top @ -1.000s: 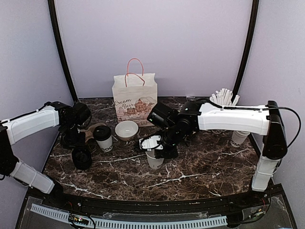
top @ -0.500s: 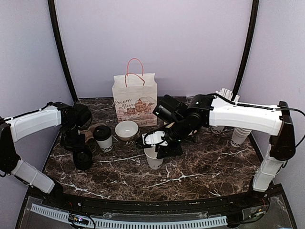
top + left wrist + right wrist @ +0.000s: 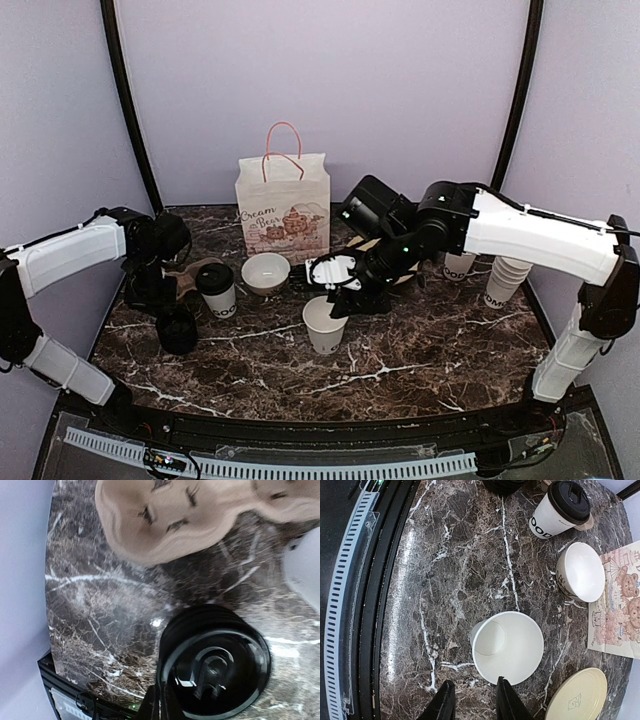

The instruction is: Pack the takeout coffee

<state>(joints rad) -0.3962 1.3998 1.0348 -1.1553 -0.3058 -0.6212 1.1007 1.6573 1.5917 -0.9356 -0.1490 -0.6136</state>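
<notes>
One lidded cup (image 3: 216, 290) right of left jaws.

Marble table (image 3: 420, 350) w/ a paper bag (image 3: 284, 206), pink handles, standing at the back. In front of it a lidded coffee cup (image 3: 216, 290) beside a white bowl (image 3: 266, 273). An open, lidless cup (image 3: 323, 324) stands near centre. Right gripper (image 3: 345, 290) hovers just behind that cup, jaws apart. Left gripper (image 3: 160, 297) is low at the left edge by a stack of black lids (image 3: 177, 329). Stacked white cups (image 3: 503, 280) far right.
</notes>
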